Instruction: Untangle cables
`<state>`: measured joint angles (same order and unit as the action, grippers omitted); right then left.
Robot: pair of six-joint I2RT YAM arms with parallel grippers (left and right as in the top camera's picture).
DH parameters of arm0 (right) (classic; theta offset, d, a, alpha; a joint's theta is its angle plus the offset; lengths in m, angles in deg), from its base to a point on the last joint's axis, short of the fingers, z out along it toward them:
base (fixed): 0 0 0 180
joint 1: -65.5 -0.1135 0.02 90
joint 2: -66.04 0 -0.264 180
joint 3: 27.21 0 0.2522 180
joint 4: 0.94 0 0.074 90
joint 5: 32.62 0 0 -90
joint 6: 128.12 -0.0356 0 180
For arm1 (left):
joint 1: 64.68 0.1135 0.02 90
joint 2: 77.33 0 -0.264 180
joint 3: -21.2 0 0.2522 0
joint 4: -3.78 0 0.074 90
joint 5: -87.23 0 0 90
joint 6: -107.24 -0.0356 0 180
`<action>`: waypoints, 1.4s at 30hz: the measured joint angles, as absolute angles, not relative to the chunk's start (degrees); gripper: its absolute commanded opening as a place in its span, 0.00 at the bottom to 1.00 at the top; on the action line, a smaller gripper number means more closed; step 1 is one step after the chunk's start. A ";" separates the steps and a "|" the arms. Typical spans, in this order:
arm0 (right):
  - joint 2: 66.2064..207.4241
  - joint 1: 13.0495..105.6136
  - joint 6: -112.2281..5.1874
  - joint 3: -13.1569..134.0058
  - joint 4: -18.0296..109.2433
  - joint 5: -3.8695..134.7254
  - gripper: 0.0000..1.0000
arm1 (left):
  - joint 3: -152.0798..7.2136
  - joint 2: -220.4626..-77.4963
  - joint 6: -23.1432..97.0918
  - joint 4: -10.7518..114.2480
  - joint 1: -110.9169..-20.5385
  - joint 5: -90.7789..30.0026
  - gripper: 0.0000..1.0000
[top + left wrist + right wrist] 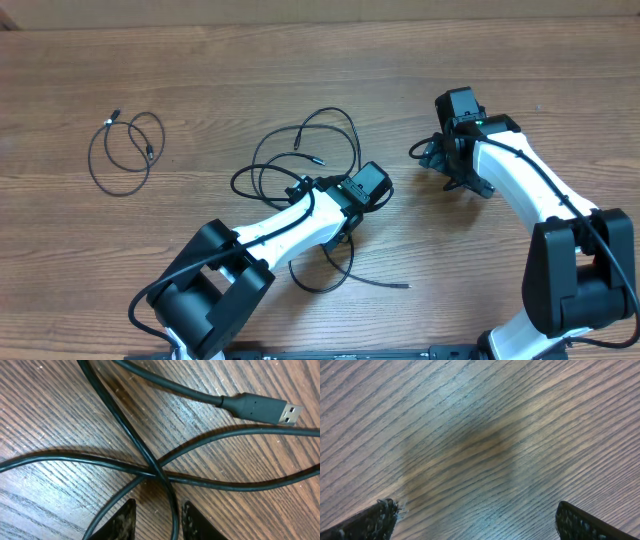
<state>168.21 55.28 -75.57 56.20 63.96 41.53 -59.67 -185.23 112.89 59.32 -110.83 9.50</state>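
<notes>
Cables point(300, 160) form a tangled bunch of overlapping loops at the centre of the tabletop point(320, 60) in the overhead view. One loop trails nearer, under the left arm point(290, 225), and a small coil point(125, 152) lies alone at the far left, well apart from everything. The left arm's wrist sits over the near side of the bunch, while the right arm point(520, 180) hangs over bare wood to the right, clear of any cord. From the left wrist, the left jaws stand narrowly parted, their fingertips point(122, 521) either side of one strand point(173, 510) without visibly squeezing it. Just beyond them several strands meet in a crossing point(157, 472), and a USB plug point(262, 409) lies further off to the right. From the right wrist, the right jaws are spread wide, their tips at the frame's lower corners with only wood grain between. I judge the step in hand to be picking one strand out of the central bunch. The next move calls for closing on that strand alone, short of the crossing. It should then be drawn away gently so the loops slip free rather than cinch, with the right arm probably needed to pin the rest.
</notes>
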 measured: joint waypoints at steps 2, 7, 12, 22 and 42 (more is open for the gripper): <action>168.21 55.28 -75.57 56.20 63.98 41.51 1.00 | -59.67 -185.23 112.89 59.32 -110.83 9.41 0.36; 168.21 55.28 -75.55 56.20 64.00 41.51 1.00 | -59.67 -185.23 112.87 59.30 -110.83 9.37 0.34; 168.21 55.28 -75.55 56.20 63.93 41.51 1.00 | -59.67 -185.23 112.89 58.67 -110.83 9.24 0.32; 168.21 55.28 -75.55 56.20 63.98 41.48 1.00 | -59.69 -186.21 112.89 58.03 -110.83 9.24 0.31; 168.21 55.28 -75.55 56.20 63.96 41.51 1.00 | -61.22 -188.38 112.68 55.21 -110.83 9.44 0.15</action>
<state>168.21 55.28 -75.55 56.20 63.96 41.51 -61.22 -188.38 112.68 55.21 -110.83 9.44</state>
